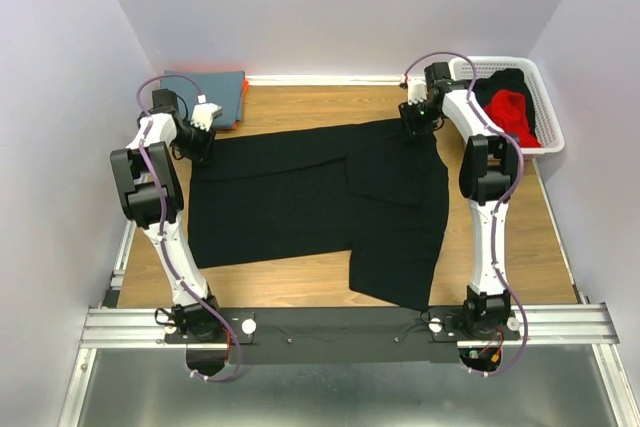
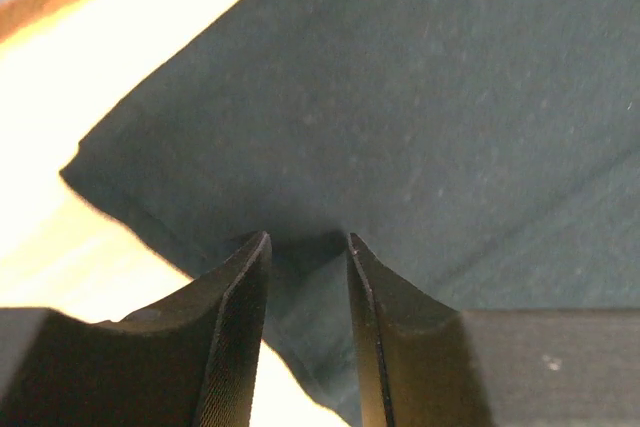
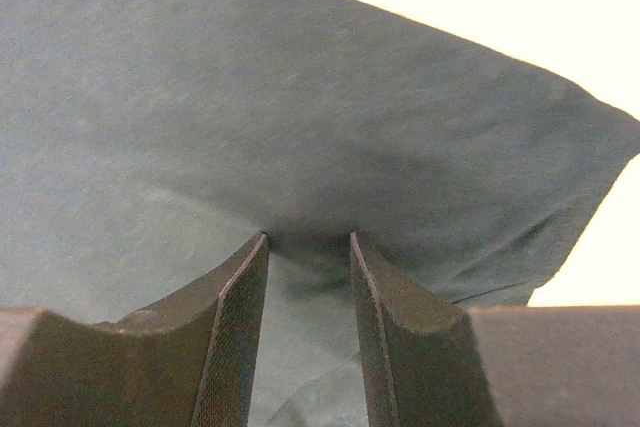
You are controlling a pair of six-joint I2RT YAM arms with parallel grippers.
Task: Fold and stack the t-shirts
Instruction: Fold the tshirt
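Note:
A black t-shirt point(image 1: 300, 202) lies spread on the wooden table, with its far side folded over toward the near side and a sleeve at the right lying flat toward the near edge. My left gripper point(image 1: 198, 140) is at the shirt's far left corner. In the left wrist view it point(image 2: 308, 237) is open, with its tips down on the dark cloth point(image 2: 420, 97) just inside the hem. My right gripper point(image 1: 416, 125) is at the shirt's far right corner. In the right wrist view it point(image 3: 308, 237) is open, with its tips pressed on the cloth point(image 3: 300, 97), which dents slightly between them.
A folded blue-grey shirt point(image 1: 207, 89) with an orange edge lies at the back left. A white basket point(image 1: 545, 112) at the back right holds a red garment point(image 1: 512, 112) and a black one. Bare wood point(image 1: 270, 279) shows in front of the shirt.

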